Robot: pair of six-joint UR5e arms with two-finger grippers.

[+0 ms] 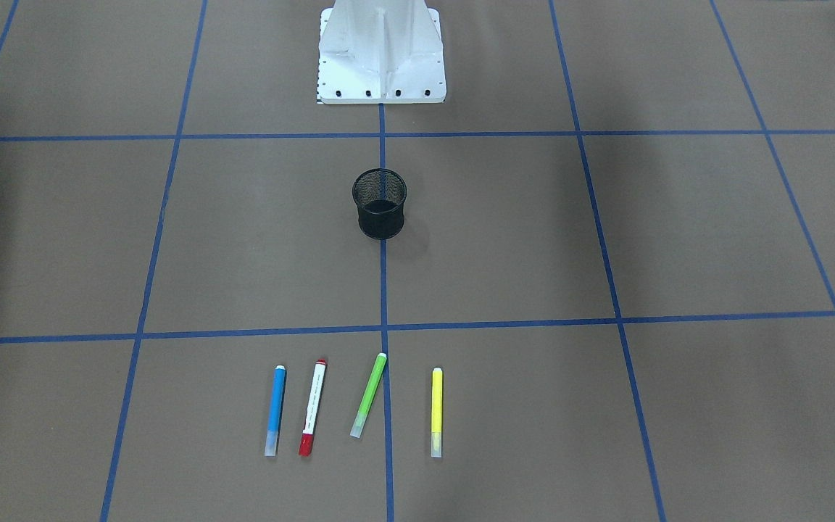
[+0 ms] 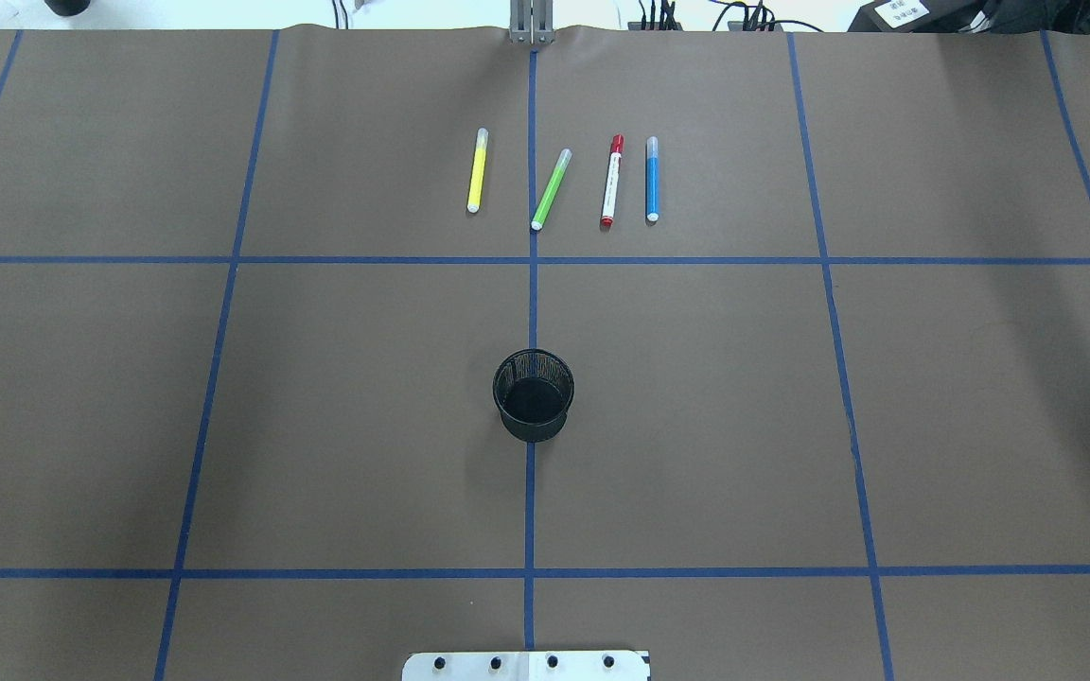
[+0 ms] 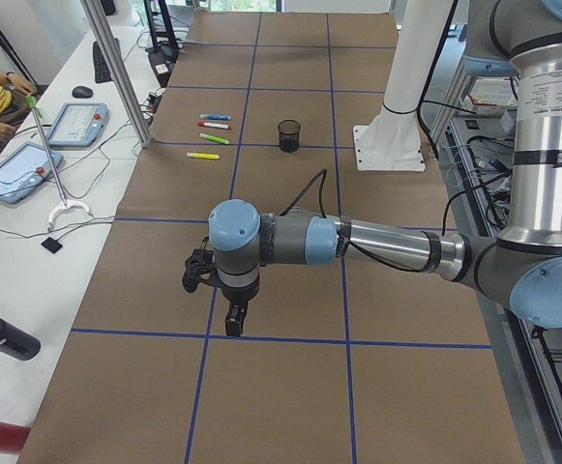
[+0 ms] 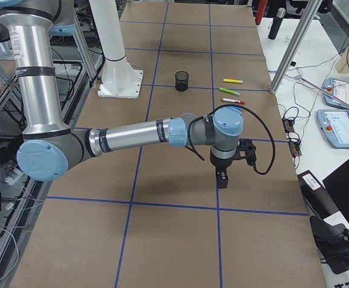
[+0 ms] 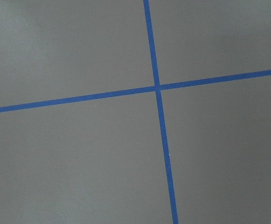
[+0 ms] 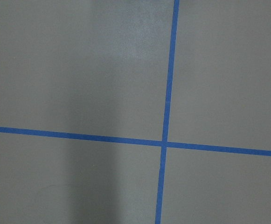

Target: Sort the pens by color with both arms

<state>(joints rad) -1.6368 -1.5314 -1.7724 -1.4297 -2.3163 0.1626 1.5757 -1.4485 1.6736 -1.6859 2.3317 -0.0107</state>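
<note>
The yellow pen (image 2: 477,170), green pen (image 2: 551,189), red-ended pen (image 2: 612,180) and blue pen (image 2: 652,179) lie flat with gaps between them, open from above, the black mesh cup (image 2: 533,395) well apart mid-table, a metal post (image 2: 531,24) near them at the far edge.

— Any writing you can make out?
— None that reads. The white-barrelled pen (image 2: 611,182) has a line of fine print along its barrel, too small to tell.
— On the robot?
— The left arm (image 3: 549,145) has a block of small print on its upright silver tube, blurred. A white label sits on a black box (image 2: 938,19) beyond the worktop's (image 2: 933,113) far edge, also illegible.
— Screens?
— The tablets (image 3: 75,124) show only pale shapes.
</note>
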